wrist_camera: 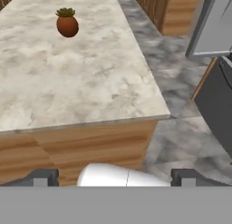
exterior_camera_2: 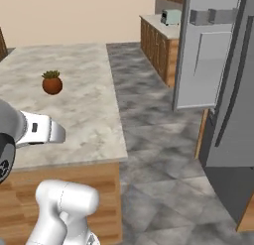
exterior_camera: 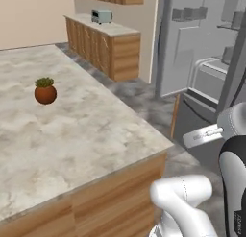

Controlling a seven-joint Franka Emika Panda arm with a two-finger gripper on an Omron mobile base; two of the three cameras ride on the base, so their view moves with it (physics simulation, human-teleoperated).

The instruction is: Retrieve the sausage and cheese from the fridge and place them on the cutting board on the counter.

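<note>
The tall grey double-door fridge [exterior_camera: 206, 63] stands with a door swung wide, across the grey tiled floor [exterior_camera_2: 154, 140] from the marbled beige-grey stone bench [exterior_camera: 72, 130]. Its shelves look grey and dim from here, so sausage and cheese cannot be made out inside. The hand [wrist_camera: 115, 177] is released, its fingertips [wrist_camera: 43, 177] spread wide and holding nothing. A small round terracotta pot with a green plant [exterior_camera: 45, 90] sits on the bench. The fetching step has barely begun; next, the base probably must face the fridge so the arm can reach in.

beige-grey marbled counter [exterior_camera: 86, 130] — grey fridge [exterior_camera: 192, 44]
</note>
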